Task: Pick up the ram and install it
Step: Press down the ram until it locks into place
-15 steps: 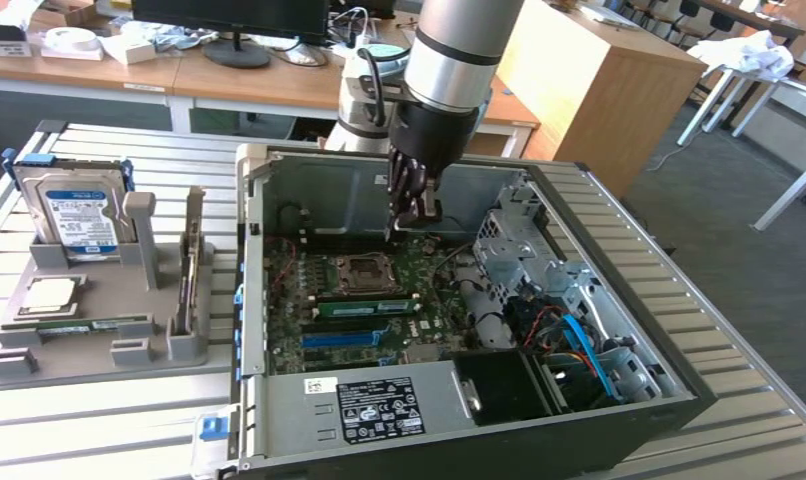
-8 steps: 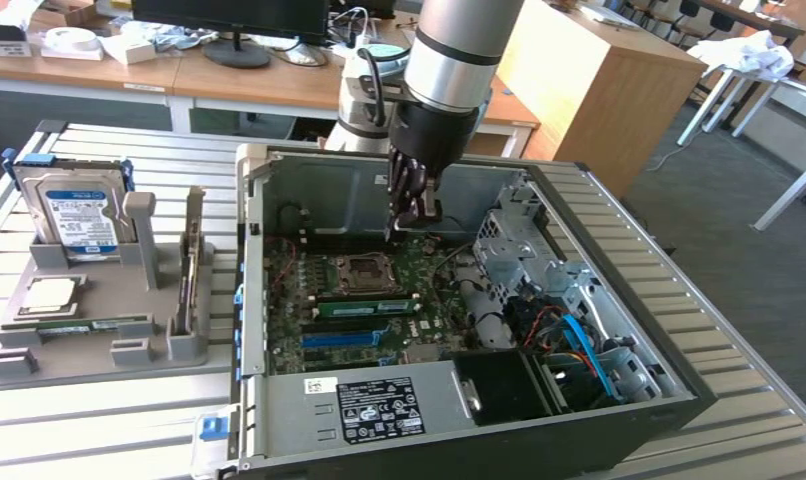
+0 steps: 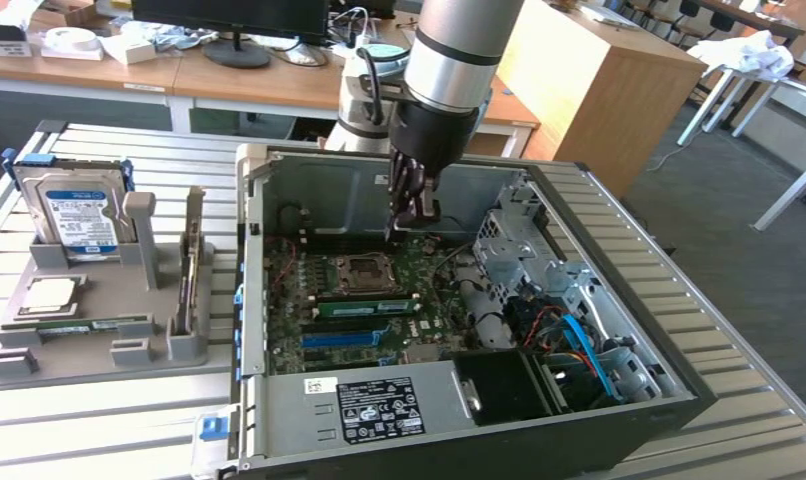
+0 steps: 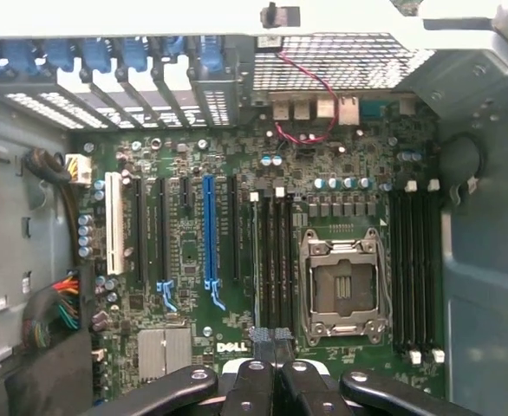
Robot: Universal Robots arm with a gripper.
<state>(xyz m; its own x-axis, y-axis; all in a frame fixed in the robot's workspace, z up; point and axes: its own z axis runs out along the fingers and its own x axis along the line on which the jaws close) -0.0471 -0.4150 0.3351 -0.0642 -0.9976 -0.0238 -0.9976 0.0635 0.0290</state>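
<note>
Hovering above the motherboard (image 4: 237,260), closed empty jaws; spare ram (image 3: 76,326) outside.

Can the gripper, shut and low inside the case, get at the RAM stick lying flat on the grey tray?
Probably yes: the ram lies uncovered on the tray, and the case is open-topped, so the gripper could lift out.

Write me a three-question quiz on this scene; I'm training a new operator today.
1. True or false: the gripper is inside the open computer case, above the motherboard.
2. Where does the hard drive stand? A: in the grey holder at the exterior view's left. B: inside the case. C: on the wooden desk behind.
3. Fill in: the gripper's jaws are ___.
Key: 1 true; 2 A; 3 shut.
</note>
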